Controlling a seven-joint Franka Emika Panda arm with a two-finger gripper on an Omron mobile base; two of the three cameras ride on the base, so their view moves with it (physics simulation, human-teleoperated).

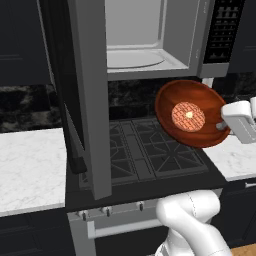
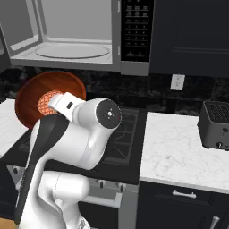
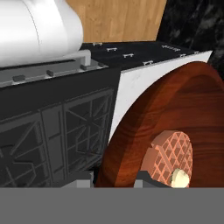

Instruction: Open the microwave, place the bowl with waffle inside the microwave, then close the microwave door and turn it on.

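Observation:
The microwave [image 1: 176, 31] hangs above the stove with its light grey cavity and round turntable exposed. The microwave door [image 1: 89, 100] is swung wide open to the left, edge toward me. Just below and in front of the cavity, the reddish-brown bowl [image 1: 172, 102] hangs in the air, tipped steeply so its inside faces me. The waffle [image 1: 188, 116] sits at its centre, with a small pale piece on it. My gripper [image 1: 221, 126] is shut on the bowl's right rim. In the hand view the bowl [image 3: 183, 105] and waffle [image 3: 170, 153] rise beside my gripper [image 3: 113, 181]. In the right base view my arm hides part of the bowl [image 2: 31, 96].
A black gas stove [image 1: 150, 155] with grates lies under the bowl. White marble counters flank it, left [image 1: 30, 165] and right [image 2: 179, 138]. A dark toaster [image 2: 217, 125] stands on the right counter. The button panel [image 2: 136, 31] is on the microwave's right side.

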